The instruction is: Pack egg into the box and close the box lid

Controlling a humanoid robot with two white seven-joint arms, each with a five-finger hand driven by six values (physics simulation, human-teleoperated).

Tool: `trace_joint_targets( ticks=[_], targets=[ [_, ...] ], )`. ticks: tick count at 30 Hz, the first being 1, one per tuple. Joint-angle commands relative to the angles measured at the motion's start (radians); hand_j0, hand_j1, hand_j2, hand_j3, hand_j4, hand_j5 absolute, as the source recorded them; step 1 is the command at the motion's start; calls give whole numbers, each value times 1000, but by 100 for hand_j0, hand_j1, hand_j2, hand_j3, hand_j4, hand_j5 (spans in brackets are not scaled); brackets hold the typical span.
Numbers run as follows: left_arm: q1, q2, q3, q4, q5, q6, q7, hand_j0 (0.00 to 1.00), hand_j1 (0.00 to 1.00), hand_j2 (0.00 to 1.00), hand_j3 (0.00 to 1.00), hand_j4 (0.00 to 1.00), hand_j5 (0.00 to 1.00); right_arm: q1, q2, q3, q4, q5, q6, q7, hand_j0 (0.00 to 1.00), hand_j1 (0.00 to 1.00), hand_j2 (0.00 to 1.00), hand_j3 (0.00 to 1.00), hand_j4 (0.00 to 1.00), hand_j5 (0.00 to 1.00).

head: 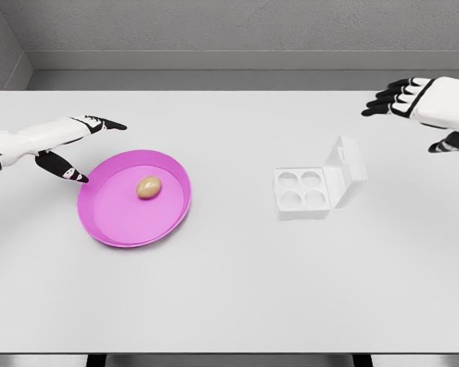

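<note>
A tan egg (148,186) lies in the middle of a pink plate (107,222) on the left half of the white table. My left hand (83,145) hovers just left of the plate's rim, fingers spread and holding nothing. A white egg box (301,191) with several round cups sits right of centre, its lid (346,170) standing open on the right side. My right hand (421,111) floats at the far right, above and beyond the box, fingers relaxed and empty.
The white table (229,290) spans the whole view, with its far edge against a grey wall and its front edge near the bottom of the picture.
</note>
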Motion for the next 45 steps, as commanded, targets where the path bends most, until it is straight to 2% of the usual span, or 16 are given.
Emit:
trace_joint_targets(
  ticks=[1,4,6,8,9,16,20,23,25,38,41,45],
  targets=[
    [0,1,1,0,6,2,0,100,100,100,100,100,100,-2,1,2,-4,-5,3,0,100,100,100,100,100,100],
    [0,1,-1,-17,5,2,0,100,100,100,100,100,100,5,-3,-3,-2,-7,3,0,100,100,100,100,100,100],
    [-9,9,-45,-49,5,2,0,100,100,100,100,100,100,11,-25,-10,-1,-7,3,0,100,100,100,100,100,100],
    [-23,55,-132,-131,3,2,0,100,100,100,100,100,100,17,-42,-15,14,-5,3,0,100,100,100,100,100,100],
    [-25,58,-151,-132,2,2,-1,100,100,100,100,100,100,20,-60,-17,34,-5,3,0,100,100,100,100,100,100],
    [-28,41,-160,-138,-27,2,-13,100,100,100,100,100,100,98,-68,2,41,28,3,0,100,100,100,100,100,100],
    [-29,-7,-160,-135,-66,2,-13,88,88,88,88,88,88,103,-66,3,76,36,3,0,100,100,100,100,100,100],
    [-34,-17,-159,-131,-76,2,-13,87,87,87,87,87,87,115,-66,16,94,35,3,0,100,100,100,100,100,100],
    [-34,-19,-160,-131,-78,2,-13,87,87,87,87,87,87,112,-55,40,146,36,3,0,100,100,100,100,100,100],
    [-34,-54,-160,-126,-122,2,-13,87,87,87,87,87,87,97,-31,126,199,88,3,0,100,100,100,100,100,100],
    [-46,-85,-159,-72,-135,2,-13,87,87,87,87,87,87,94,-31,128,203,88,3,0,100,100,100,100,100,100],
    [-48,-93,-160,-59,-150,2,-13,87,87,87,87,87,87,83,-31,140,205,90,3,0,100,100,100,100,100,100]
  ],
)
